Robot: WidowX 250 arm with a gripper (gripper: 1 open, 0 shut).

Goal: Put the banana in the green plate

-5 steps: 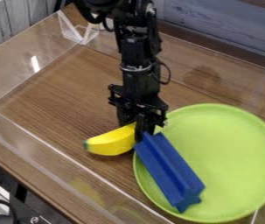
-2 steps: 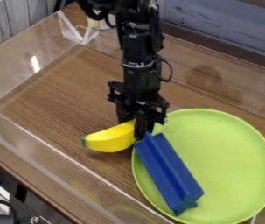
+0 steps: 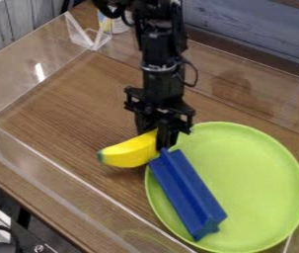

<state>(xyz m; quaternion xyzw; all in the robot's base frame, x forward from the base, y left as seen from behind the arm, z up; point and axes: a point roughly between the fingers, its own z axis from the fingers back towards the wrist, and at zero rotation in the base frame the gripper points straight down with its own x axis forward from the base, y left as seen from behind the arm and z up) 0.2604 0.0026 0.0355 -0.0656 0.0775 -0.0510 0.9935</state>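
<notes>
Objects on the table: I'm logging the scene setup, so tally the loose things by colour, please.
Yellow: 1, the banana
Blue: 1, the block
Green: 1, the plate
Total: 3

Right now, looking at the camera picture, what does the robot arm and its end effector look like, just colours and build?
The arm is all black, a slim column of boxy segments stacked one on another, with dark cables running along its upper part. It narrows to a black end effector with two short, straight fingers. No markings or labels can be made out at this size.
</notes>
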